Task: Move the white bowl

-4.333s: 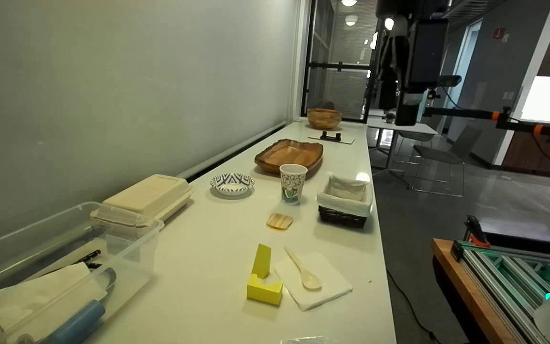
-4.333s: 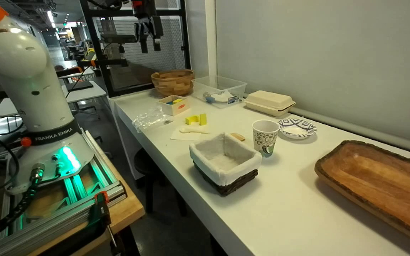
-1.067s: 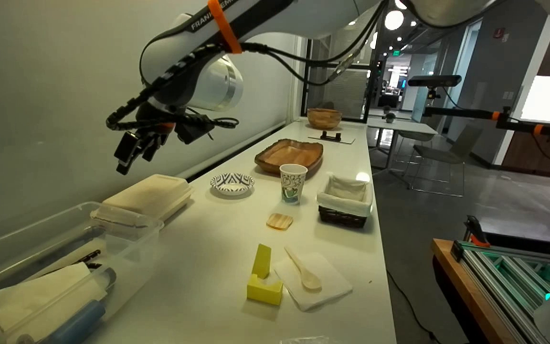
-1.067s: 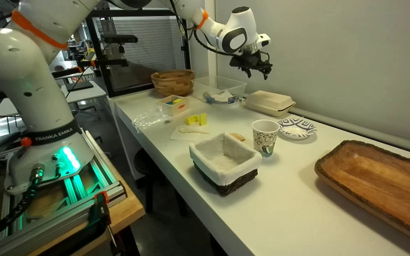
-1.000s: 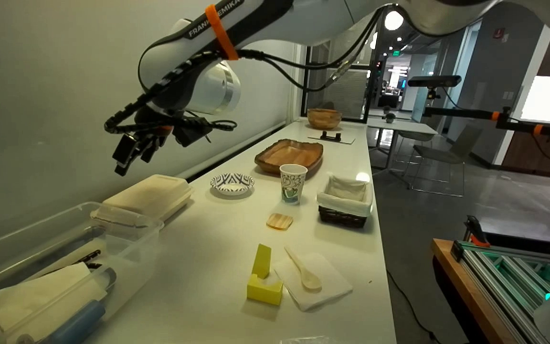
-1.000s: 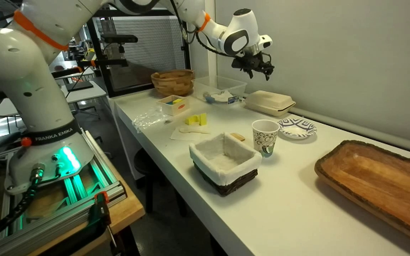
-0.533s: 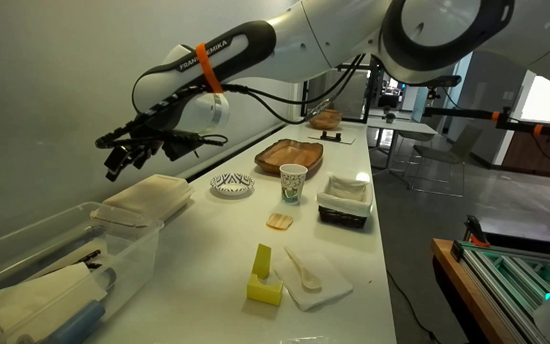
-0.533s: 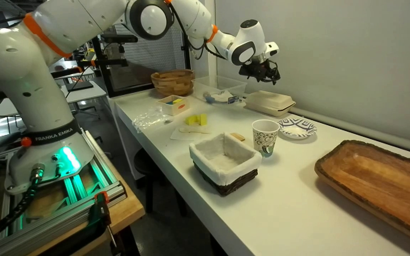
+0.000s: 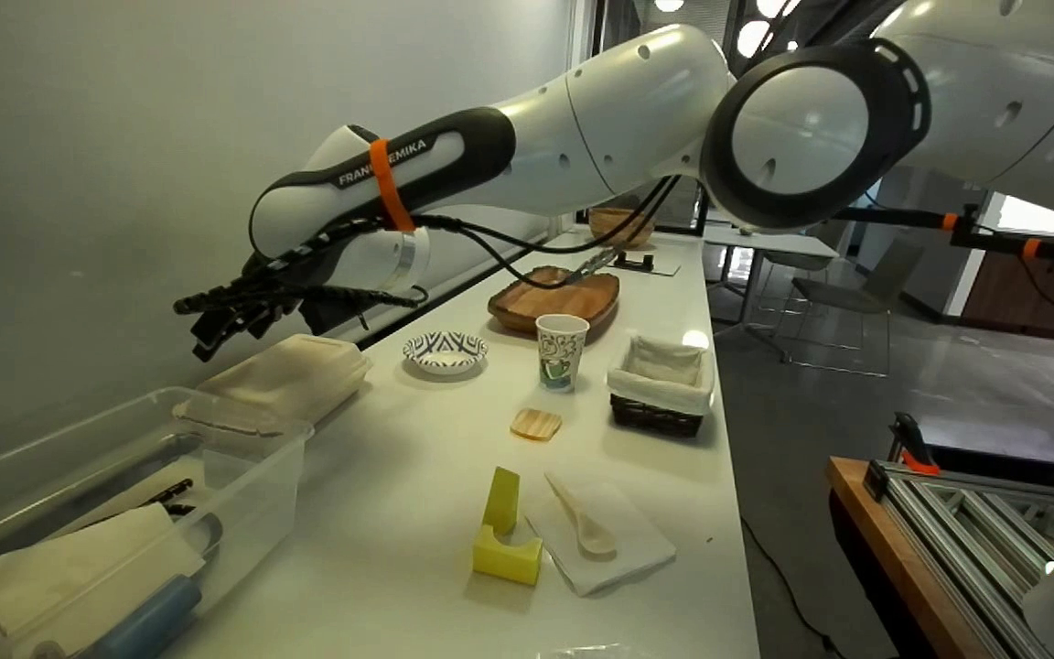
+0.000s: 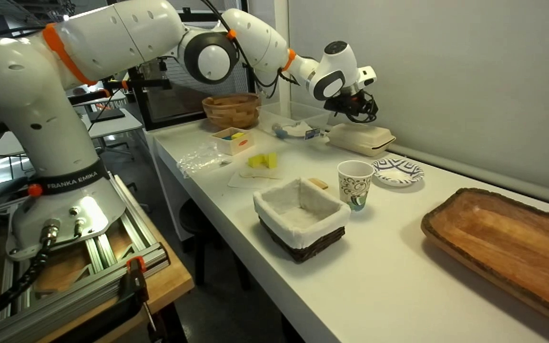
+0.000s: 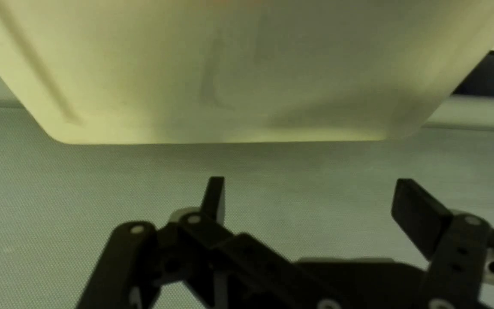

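Observation:
The white bowl is an off-white closed clamshell container point(image 9: 294, 371) by the wall, lying flat on the white counter. It also shows in an exterior view point(image 10: 360, 139) and fills the top of the wrist view point(image 11: 238, 77). My gripper point(image 11: 309, 180) is open with nothing between its fingers. In the wrist view the fingers point at the container's wall-side edge, with a gap between, and wall shows behind them. In both exterior views the gripper point(image 9: 231, 340) hangs just above the container on its wall side; the fingertips are hard to see in an exterior view point(image 10: 366, 118).
A clear plastic bin point(image 9: 243, 494) stands right beside the container. A striped dish point(image 9: 445, 353), a paper cup point(image 9: 562, 352), a lined basket point(image 9: 661, 380) and a wooden tray point(image 9: 554, 300) stand on the counter. The wall point(image 10: 446, 71) is close behind the container.
My arm has swung from high above the far side to over the container. In the last second the gripper has lowered towards the container's wall side. The container has not moved.

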Tool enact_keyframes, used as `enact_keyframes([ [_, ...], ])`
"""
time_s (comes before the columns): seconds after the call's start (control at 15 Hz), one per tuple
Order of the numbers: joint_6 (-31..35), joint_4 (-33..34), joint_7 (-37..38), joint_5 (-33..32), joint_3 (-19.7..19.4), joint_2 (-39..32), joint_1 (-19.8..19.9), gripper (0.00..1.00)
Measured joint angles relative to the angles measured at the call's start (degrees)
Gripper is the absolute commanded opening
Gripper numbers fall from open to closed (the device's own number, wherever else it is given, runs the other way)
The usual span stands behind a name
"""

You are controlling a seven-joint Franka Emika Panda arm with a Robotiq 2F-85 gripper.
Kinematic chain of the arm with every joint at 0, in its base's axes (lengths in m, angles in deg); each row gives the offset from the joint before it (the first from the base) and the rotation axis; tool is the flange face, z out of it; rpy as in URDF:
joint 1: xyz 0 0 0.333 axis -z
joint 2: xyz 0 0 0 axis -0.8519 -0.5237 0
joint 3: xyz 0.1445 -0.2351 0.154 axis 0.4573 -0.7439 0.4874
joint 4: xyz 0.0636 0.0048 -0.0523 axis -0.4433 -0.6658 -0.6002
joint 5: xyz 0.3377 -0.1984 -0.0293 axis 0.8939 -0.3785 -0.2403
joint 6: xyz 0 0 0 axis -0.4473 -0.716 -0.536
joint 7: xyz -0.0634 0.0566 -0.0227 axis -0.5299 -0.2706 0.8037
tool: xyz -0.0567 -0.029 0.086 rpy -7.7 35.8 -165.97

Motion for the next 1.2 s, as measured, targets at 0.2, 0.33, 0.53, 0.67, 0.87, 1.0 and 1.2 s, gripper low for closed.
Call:
enact_keyframes([
  [0.2, 0.0, 3.1, 0.0, 0.0, 0.0, -2.7, 0.1, 1.00],
  [0.33, 0.0, 4.5, 0.0, -0.1, 0.0, -3.9, 0.2, 1.00],
  [0.53, 0.0, 6.5, 0.0, -0.2, 0.0, -5.6, 0.5, 1.00],
  [0.67, -0.4, 7.0, 0.0, -0.2, -0.1, -6.0, 0.6, 1.00],
  [0.87, -2.5, 7.4, 0.0, -0.2, -0.5, -5.8, 0.6, 1.00],
  [1.0, -5.6, 7.5, 0.4, -0.5, -1.9, -5.1, 0.3, 1.00],
  [1.2, -11.3, 7.5, 2.4, -1.7, -5.3, -3.6, -0.6, 1.00],
])
